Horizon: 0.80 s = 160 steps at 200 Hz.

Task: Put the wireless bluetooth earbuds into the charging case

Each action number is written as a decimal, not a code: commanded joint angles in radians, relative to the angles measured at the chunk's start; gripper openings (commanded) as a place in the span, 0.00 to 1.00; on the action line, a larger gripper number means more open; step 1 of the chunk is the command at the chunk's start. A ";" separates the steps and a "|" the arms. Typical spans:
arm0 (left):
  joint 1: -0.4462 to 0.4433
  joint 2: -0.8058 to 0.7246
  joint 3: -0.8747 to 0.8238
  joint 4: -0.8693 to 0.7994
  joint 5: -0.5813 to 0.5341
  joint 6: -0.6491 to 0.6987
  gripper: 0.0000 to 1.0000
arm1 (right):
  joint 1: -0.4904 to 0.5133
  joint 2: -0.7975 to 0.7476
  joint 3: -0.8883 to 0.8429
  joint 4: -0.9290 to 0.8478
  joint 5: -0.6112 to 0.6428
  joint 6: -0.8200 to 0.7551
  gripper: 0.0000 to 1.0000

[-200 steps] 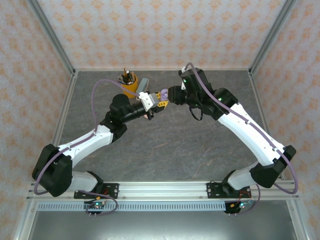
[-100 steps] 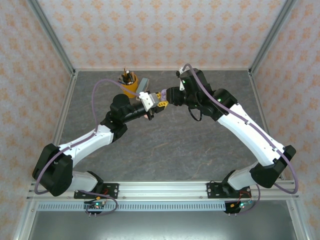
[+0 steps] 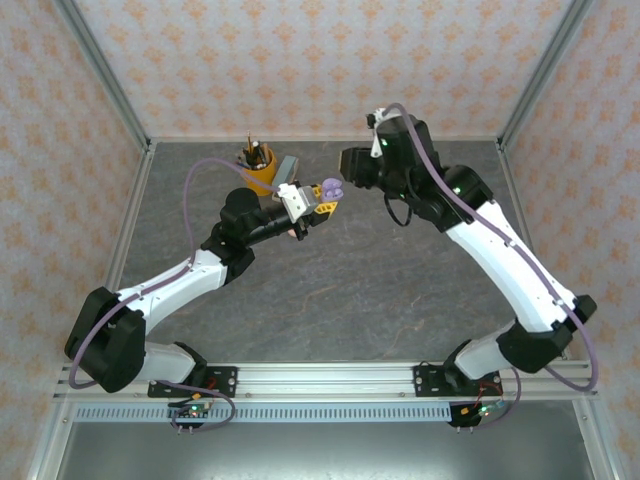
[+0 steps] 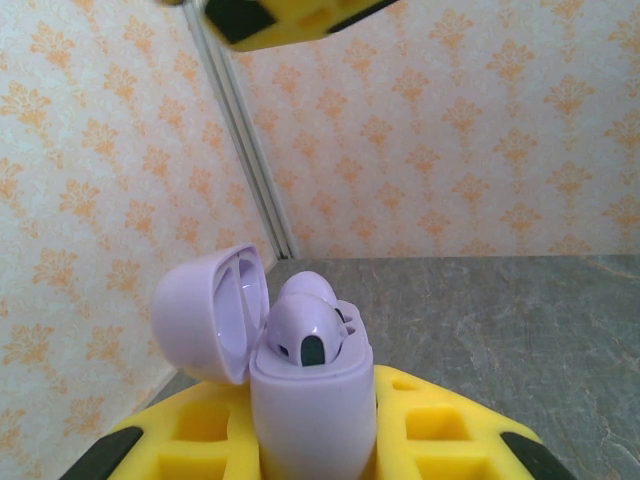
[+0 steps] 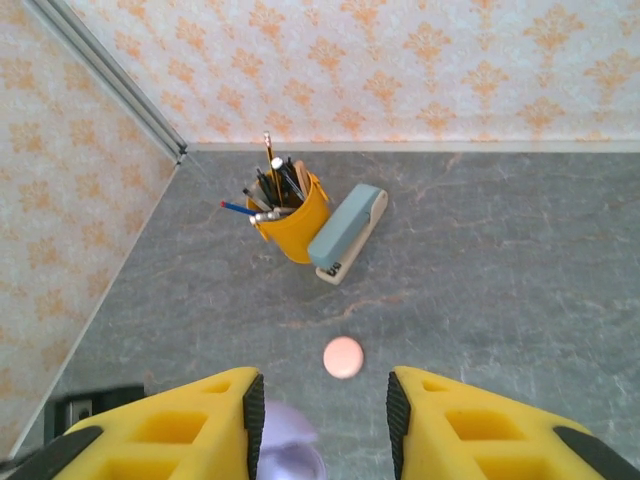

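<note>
My left gripper (image 4: 315, 445) is shut on the lilac charging case (image 4: 312, 400), holding it upright above the table between the yellow fingers (image 4: 450, 430). The case's lid (image 4: 210, 312) is hinged open to the left. Two lilac wireless bluetooth earbuds (image 4: 305, 325) sit in its wells, their rounded heads sticking out. From above, the case (image 3: 327, 187) shows at the tip of the left gripper (image 3: 318, 200). My right gripper (image 5: 325, 420) stands open with nothing between its pads, above and behind the case (image 5: 285, 445). The top external view shows the right gripper (image 3: 350, 165) raised clear of the case.
A pink round disc (image 5: 343, 357) lies on the grey table below the right gripper. A yellow cup of pens (image 5: 290, 215) and a pale blue stapler (image 5: 347, 232) stand near the back wall. The cell's frame post (image 4: 245, 140) runs up the left corner.
My right gripper has drawn back and upward, away from the case where it was a second ago. The left arm and the case have not moved.
</note>
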 commanded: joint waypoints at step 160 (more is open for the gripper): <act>-0.002 0.035 0.033 0.059 -0.054 -0.035 0.00 | -0.013 -0.088 -0.255 0.016 -0.079 0.076 0.34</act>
